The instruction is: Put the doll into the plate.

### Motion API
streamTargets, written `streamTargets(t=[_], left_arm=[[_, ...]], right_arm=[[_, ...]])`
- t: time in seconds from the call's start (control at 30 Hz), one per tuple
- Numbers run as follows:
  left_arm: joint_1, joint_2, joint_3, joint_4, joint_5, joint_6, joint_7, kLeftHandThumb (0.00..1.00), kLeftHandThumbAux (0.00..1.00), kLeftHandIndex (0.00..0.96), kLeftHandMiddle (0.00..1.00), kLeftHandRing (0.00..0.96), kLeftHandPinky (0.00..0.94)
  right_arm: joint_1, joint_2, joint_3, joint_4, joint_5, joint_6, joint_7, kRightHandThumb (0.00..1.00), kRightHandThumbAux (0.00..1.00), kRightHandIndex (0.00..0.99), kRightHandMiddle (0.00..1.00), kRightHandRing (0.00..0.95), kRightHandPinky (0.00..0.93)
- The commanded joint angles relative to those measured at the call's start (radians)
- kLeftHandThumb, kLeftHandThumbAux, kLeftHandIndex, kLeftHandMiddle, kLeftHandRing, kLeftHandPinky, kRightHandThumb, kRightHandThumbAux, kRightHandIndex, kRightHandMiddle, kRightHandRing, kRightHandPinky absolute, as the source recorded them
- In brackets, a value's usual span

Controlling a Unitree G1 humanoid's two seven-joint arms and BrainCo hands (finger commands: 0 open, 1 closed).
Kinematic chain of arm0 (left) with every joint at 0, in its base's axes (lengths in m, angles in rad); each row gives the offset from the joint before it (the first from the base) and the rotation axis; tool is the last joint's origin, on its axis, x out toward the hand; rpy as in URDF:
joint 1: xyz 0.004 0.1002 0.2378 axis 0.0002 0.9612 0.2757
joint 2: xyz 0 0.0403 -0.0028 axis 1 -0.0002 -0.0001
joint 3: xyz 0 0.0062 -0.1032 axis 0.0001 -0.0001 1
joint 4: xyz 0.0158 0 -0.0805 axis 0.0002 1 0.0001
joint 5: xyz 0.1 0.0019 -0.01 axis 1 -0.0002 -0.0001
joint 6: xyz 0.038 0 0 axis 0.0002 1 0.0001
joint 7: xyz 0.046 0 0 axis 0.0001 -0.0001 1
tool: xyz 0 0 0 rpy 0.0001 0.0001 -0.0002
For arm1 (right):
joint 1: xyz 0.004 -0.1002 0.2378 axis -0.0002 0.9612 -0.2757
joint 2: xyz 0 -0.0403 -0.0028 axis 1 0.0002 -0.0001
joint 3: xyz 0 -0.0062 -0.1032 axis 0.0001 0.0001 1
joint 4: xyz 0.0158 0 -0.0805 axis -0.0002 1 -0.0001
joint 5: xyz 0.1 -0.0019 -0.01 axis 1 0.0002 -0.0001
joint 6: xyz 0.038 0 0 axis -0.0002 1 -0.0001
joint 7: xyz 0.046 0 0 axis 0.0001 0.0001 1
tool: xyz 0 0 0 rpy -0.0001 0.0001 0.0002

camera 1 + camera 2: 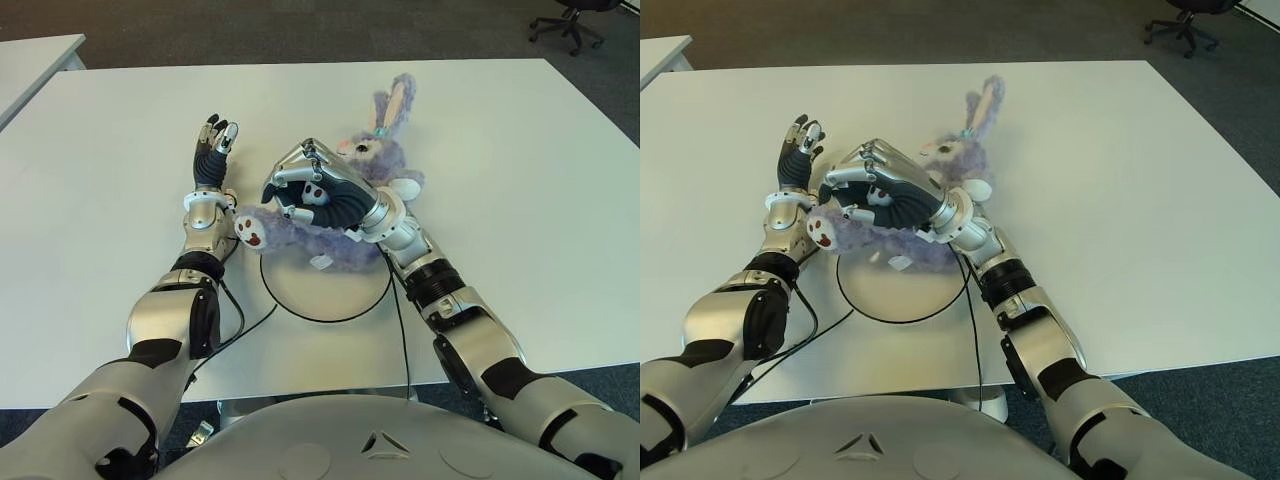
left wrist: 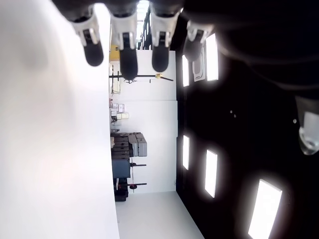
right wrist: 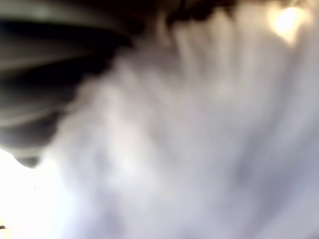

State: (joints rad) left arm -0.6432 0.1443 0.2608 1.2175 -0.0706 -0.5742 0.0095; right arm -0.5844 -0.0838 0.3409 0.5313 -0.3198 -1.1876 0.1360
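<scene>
Right hand [image 1: 315, 190] curled over the body of the doll [image 1: 372, 160], fingers wrapped into the purple fur, so clamped on the doll. Doll lying across the far rim of the plate [image 1: 330, 290]: foot end and a small tag over the plate's far edge, head and long ears beyond the plate, away from the robot. Plate itself white with a thin dark rim, on the white table [image 1: 520, 180], just in front of the robot's body.

Left hand [image 1: 214, 150] just left of the doll's foot, near the plate's far-left rim, fingers extended upward and apart, holding nothing.

For the step in hand, probably best to keep the grip firm, draw the doll toward the middle of the plate, and release only when head and ears are also inside the rim. Otherwise risk of the doll hanging over the edge.

Eye views give the whole layout of plate, doll and both hands. Right wrist view filled mostly with blurred pale fur, confirming close contact. Left wrist view with extended fingertips [image 2: 129, 64] and the room behind, no doll.
</scene>
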Motion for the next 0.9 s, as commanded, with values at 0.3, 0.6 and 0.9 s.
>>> streamTargets(t=[0.3,0.6,0.9], left_arm=[[0.117,-0.043,-0.016,0.074,0.022,0.031,0.024,0.000,0.469,0.000,0.132,0.182,0.151],[0.119,-0.044,-0.010,0.074,0.016,0.037,0.024,0.000,0.471,0.000,0.093,0.119,0.085],[0.155,-0.074,-0.003,0.065,0.003,-0.099,-0.026,0.117,0.478,0.000,0.001,0.003,0.000]], right_arm=[[0.055,-0.020,-0.021,-0.051,-0.168,0.084,-0.066,0.685,0.712,0.437,0.825,0.821,0.831],[0.075,-0.024,-0.030,-0.090,-0.262,0.116,-0.163,0.219,0.430,0.349,0.515,0.557,0.585],[0.078,-0.038,-0.008,-0.100,-0.255,0.132,-0.170,0.271,0.386,0.185,0.238,0.256,0.251]])
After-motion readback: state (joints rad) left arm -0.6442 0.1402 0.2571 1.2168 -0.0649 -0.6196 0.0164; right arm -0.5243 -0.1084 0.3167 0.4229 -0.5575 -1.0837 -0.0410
